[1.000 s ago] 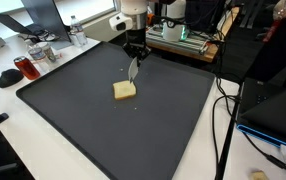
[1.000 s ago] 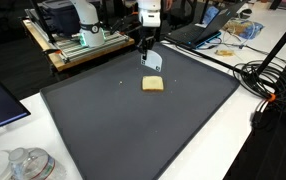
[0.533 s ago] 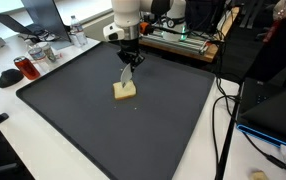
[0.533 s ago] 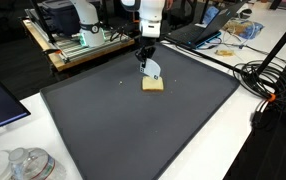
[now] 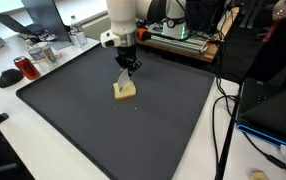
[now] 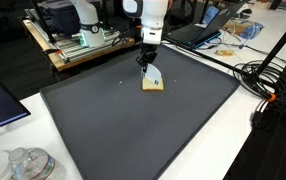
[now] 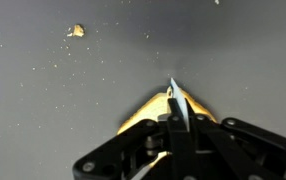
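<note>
Clamping a thin blade in the claw, tip at the bread.
Half hidden behind the claw in wrist view; hard to name the blade's kind.

The arm is glossy white, built of rounded tubular links, with a dark ring at one joint. Its pincer is black; the wrist view shows matt, angular, bar-like fingers.
</note>
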Available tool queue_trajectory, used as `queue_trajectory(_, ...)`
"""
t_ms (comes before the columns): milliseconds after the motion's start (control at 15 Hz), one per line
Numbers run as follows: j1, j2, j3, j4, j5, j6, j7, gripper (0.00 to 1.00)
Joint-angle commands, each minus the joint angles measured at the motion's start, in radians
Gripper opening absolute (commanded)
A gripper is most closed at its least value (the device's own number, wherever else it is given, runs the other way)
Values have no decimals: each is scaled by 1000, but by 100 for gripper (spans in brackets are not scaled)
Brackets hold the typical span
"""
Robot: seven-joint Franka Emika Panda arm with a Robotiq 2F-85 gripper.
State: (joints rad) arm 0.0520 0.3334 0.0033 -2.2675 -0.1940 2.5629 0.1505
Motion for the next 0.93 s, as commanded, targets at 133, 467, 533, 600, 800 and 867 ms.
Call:
queue_trajectory(133,27,46,-24,38,-5,2,27,1)
queue_trajectory(467,29,71,-21,46,0,-3,20,1)
queue_trajectory(533,28,76,-18,47,4,-5,16,1)
queue_trajectory(600,26,83,-16,49,9,-5,11,1)
queue_trajectory(800,25,96,-15,54,11,-9,5,1)
queue_trajectory(867,24,99,-14,55,12,-9,4,1)
